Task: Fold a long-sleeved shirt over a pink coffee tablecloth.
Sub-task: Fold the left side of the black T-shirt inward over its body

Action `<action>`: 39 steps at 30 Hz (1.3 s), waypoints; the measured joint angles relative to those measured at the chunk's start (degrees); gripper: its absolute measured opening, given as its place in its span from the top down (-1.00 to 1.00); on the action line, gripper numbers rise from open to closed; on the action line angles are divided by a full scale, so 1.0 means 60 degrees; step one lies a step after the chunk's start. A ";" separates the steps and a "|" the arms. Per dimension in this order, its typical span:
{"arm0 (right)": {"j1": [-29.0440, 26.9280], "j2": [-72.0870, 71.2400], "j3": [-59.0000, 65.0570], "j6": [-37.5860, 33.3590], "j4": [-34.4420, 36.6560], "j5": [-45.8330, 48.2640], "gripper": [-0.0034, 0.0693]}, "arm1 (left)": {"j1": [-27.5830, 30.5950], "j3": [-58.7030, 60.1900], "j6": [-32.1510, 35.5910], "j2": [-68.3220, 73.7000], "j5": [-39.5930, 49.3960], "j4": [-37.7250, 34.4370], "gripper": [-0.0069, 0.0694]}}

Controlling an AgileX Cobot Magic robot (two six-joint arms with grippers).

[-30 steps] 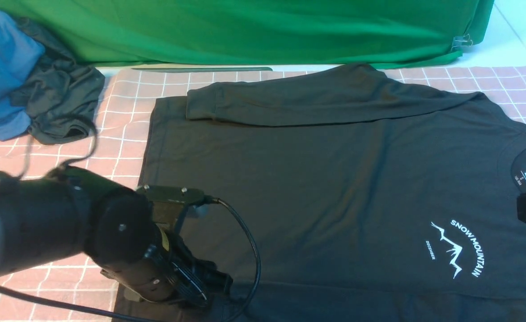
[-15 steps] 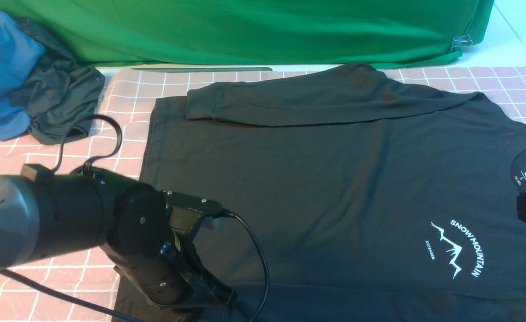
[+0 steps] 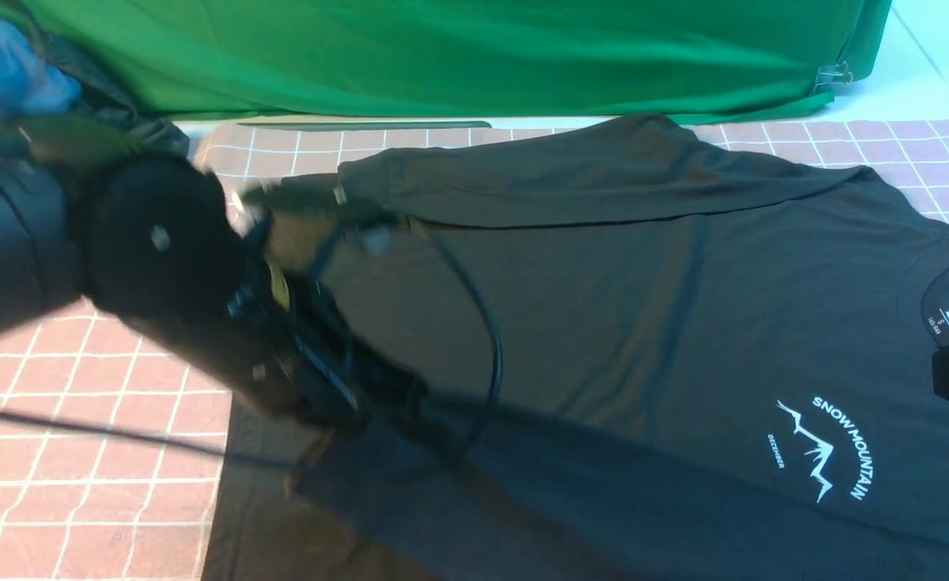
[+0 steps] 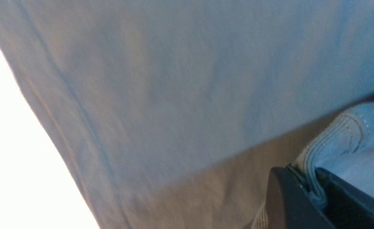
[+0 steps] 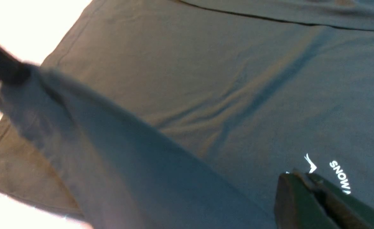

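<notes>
A wide dusty-pink tablecloth [image 3: 79, 452] with a grid of thin white lines covers the table. Behind it a plain green backdrop cloth [image 3: 442, 56] hangs in soft folds, and a pale surface shows at the far right. A crumpled blue garment [image 3: 6, 77] sits at the far left.

The large black cotton long-sleeved shirt [image 3: 644, 307] lies flat on the pink cloth with its collar toward the right. Its matte knit is smooth apart from a few shallow creases, and the white "SNOW MOUNTAIN" peak print [image 3: 829, 448] faces up. The far sleeve [image 3: 563, 177] is folded along the far edge of the body.

The left gripper [image 4: 311, 187] is clamped on the ribbed cuff [image 4: 333, 140] of the near sleeve [image 5: 126, 165] (the stitched ribbing bunches between its dark fingers). It holds the cuff raised above the shirt's body, blurred in the front view. The right gripper [image 5: 304, 183] has its jaws pressed together just beside the print; whether cloth is pinched there I cannot tell.
</notes>
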 joint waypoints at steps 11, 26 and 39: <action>0.0000 0.0000 -0.0011 0.0000 0.0000 -0.0127 0.80 | 0.1380 -0.0626 -0.0117 0.0601 -0.0793 0.0246 0.69; 0.0000 0.0000 -0.0011 0.0000 0.0024 -0.0138 0.80 | 0.1906 -0.0626 -0.0128 0.1762 -0.3073 0.1036 0.69; 0.0000 0.0000 -0.0011 0.0000 0.0027 -0.0146 0.79 | 0.1906 -0.0626 0.0177 0.2698 -0.4960 0.3148 0.69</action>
